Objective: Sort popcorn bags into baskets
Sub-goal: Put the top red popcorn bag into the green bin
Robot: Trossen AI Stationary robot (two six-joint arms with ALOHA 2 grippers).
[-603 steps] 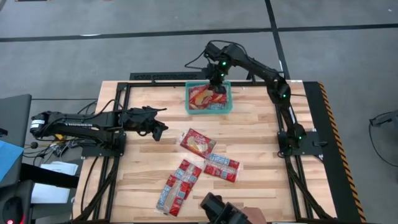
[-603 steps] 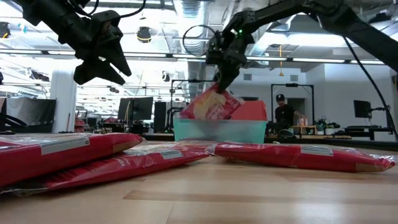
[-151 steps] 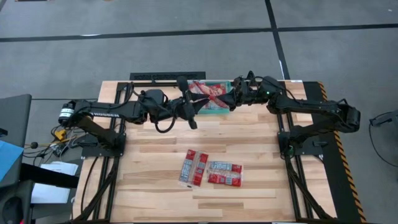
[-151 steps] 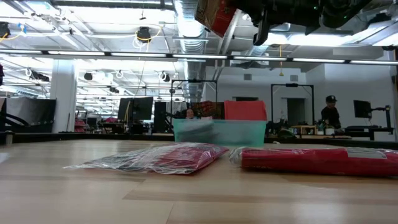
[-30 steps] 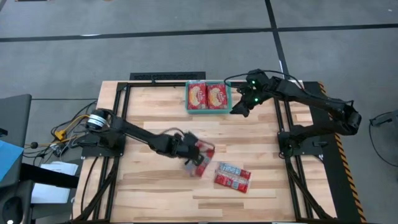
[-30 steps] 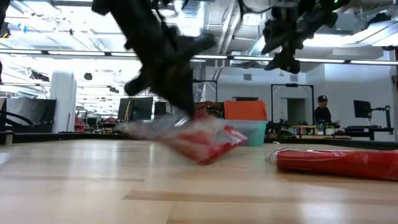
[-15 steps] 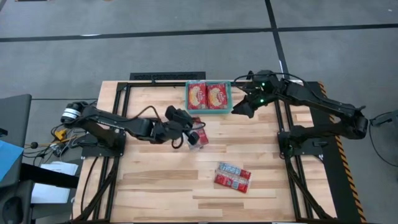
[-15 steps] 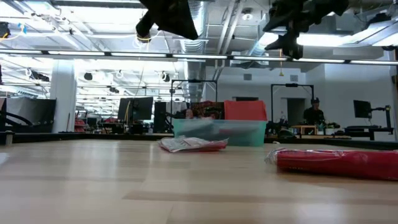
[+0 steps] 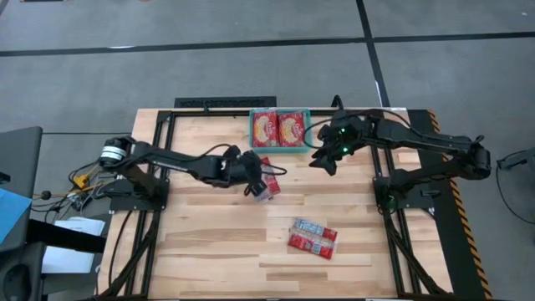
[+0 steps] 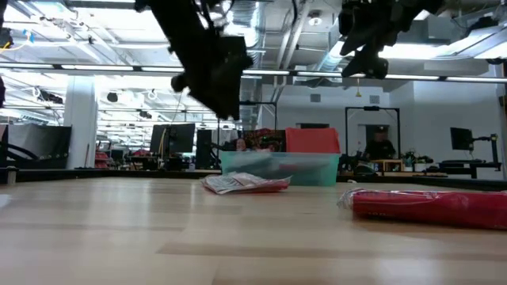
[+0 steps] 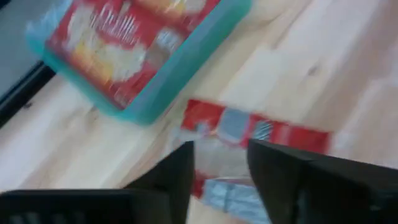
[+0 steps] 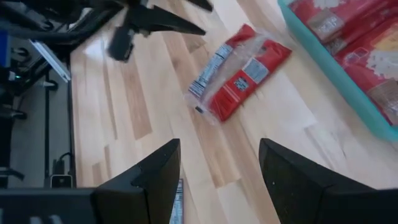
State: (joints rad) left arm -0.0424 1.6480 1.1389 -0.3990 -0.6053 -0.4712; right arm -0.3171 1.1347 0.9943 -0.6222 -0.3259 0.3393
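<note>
The green basket (image 9: 281, 130) sits at the far edge of the wooden table (image 9: 201, 242) with two red popcorn bags (image 9: 278, 128) lying flat in it, side by side. The left gripper (image 9: 256, 178) hangs just above a long red bag (image 9: 266, 179) that lies on the table close in front of the basket, and its fingers are apart with nothing between them. The right gripper (image 9: 324, 159) hangs in the air beside the basket with its fingers wide apart and empty, and one more bag (image 9: 312, 237) lies well apart, nearer the front of the table.

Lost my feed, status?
Left gripper open above a loose bag by the tray. Right gripper open, empty. Another bag mid-table. Nothing blocking.
</note>
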